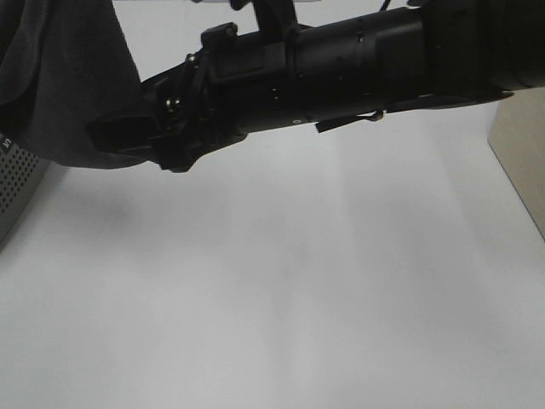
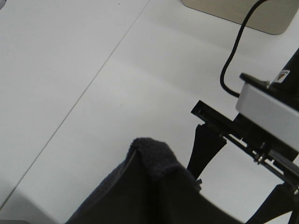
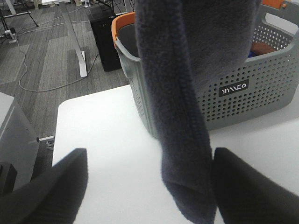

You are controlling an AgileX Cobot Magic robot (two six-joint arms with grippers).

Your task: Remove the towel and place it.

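The dark charcoal towel (image 1: pixel 60 77) hangs from above the frame at the far left of the exterior high view, its lower edge over the grey perforated basket (image 1: pixel 15 183). My right gripper (image 1: pixel 140 145) reaches across from the right, open, with a finger on each side of the hanging towel. In the right wrist view the towel (image 3: pixel 187 93) hangs between the two spread fingers (image 3: pixel 51 186), in front of the basket (image 3: pixel 233 88). The left wrist view shows a towel corner (image 2: pixel 154 158) and the right gripper's fingers (image 2: pixel 205 144) beside it. My left gripper is out of view.
The white table (image 1: pixel 281 281) spreads below the arm. A beige wooden block (image 1: pixel 521 153) stands at the right edge and also shows in the left wrist view (image 2: pixel 238 11). A black cable (image 2: pixel 232 51) loops from the right arm. The basket has an orange rim (image 3: pixel 122 21).
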